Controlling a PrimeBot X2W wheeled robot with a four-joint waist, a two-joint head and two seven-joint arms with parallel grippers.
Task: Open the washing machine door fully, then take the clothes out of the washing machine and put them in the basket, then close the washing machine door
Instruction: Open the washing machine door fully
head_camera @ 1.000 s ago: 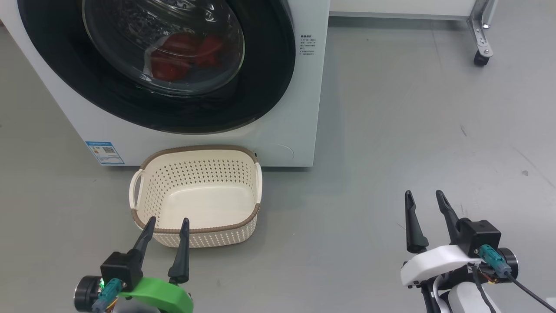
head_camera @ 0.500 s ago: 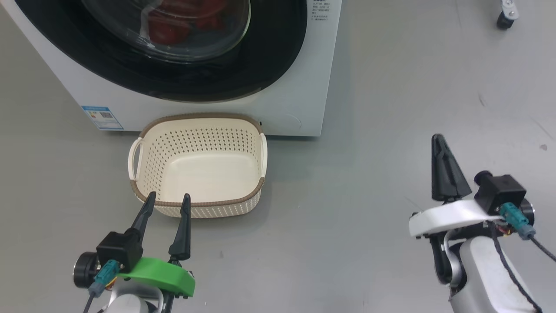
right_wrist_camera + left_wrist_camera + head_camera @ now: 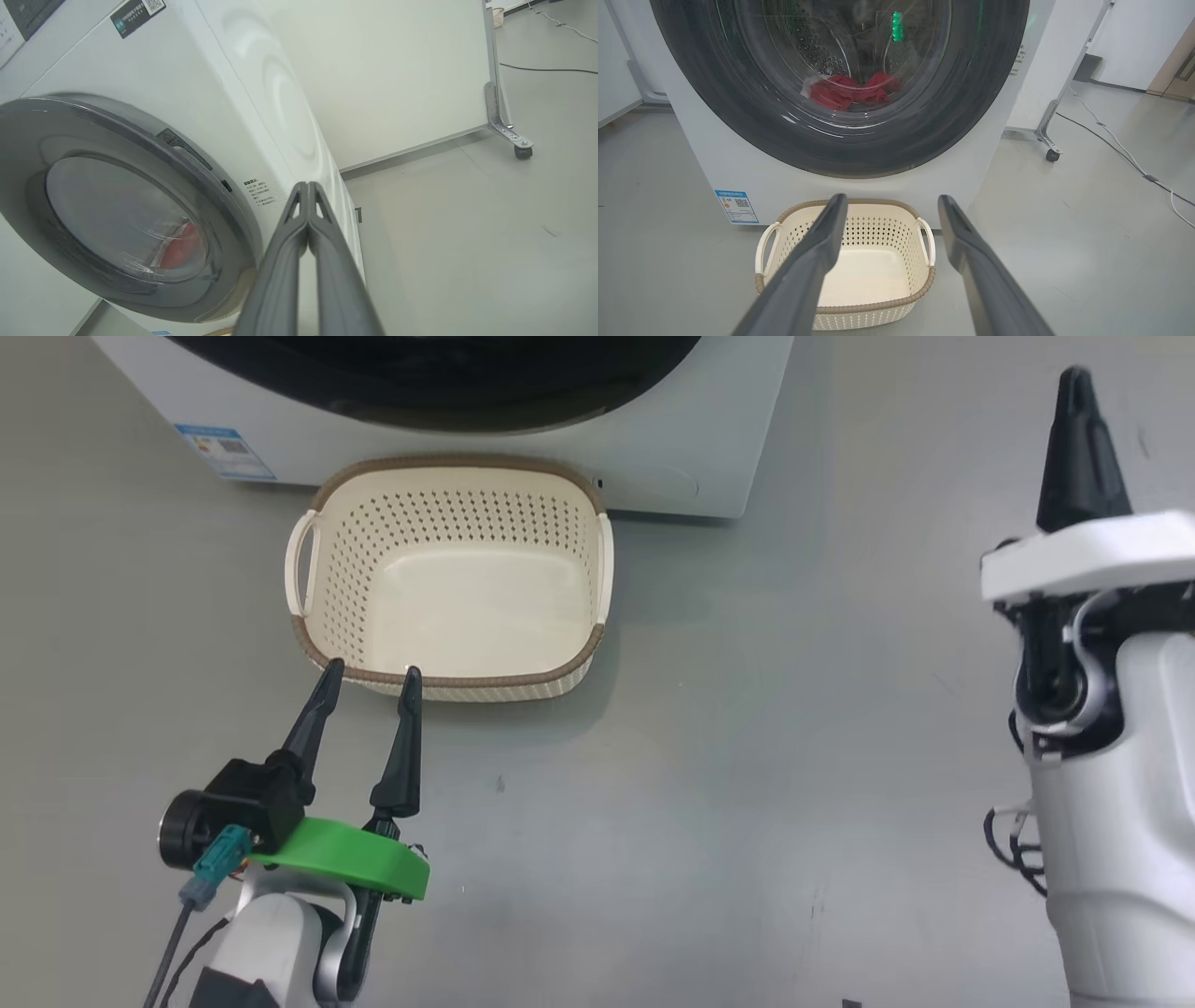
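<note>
Washing machine door point(image 3: 714, 107): shut flush against the washing machine point(image 3: 728, 172), black rim and glass bowl covering the opening.

Clothes point(image 3: 845, 91): red bundle with a white patch, lying low in the drum, seen through the glass.

Basket point(image 3: 448, 460): upright on the grey floor point(image 3: 794, 756), just in front of the machine's lower panel. Its bare cream bottom shows.

Left claw point(image 3: 372, 669): fingers spread wide, holding nothing. The tips are at the basket's near rim in the head view; cannot tell whether they touch it.

Right claw point(image 3: 1075, 392): fingers pressed together tip to tip, nothing between them. It is raised at the right of the head view, well apart from the basket. Its wrist view looks along the machine's front right corner, beside the door's edge.
</note>
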